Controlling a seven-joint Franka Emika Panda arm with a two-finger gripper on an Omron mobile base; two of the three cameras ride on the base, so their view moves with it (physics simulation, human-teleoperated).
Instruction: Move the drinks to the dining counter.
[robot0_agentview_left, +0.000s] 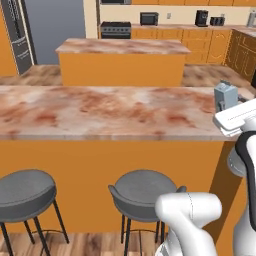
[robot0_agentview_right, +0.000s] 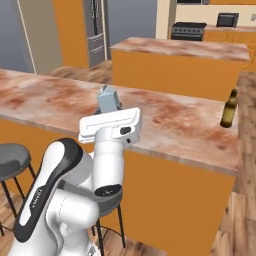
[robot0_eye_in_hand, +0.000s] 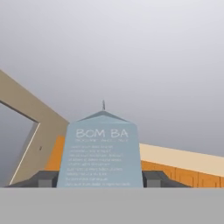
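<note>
Between my fingertips (robot0_eye_in_hand: 46, 179) sits the carton (robot0_eye_in_hand: 103, 151) — my gripper (robot0_eye_in_hand: 101, 180) is clamped on its lower flanks, a finger on either side. It reads as light, stiff card with flat walls, crushable if squeezed hard, so low on the broad faces seems the right hold. My wrist is tipped up, forearm upright beneath it, carrying the carton (robot0_agentview_right: 108, 101) upright over the near edge of the dining desk (robot0_agentview_right: 165, 122). Farther along stands the beer bottle (robot0_agentview_right: 229, 109) — well apart.

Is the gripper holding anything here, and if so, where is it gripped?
Yes: the gripper holds the carton, its fingers clamped on the two opposite sides of the lower body. The carton is over the dining counter.
</note>
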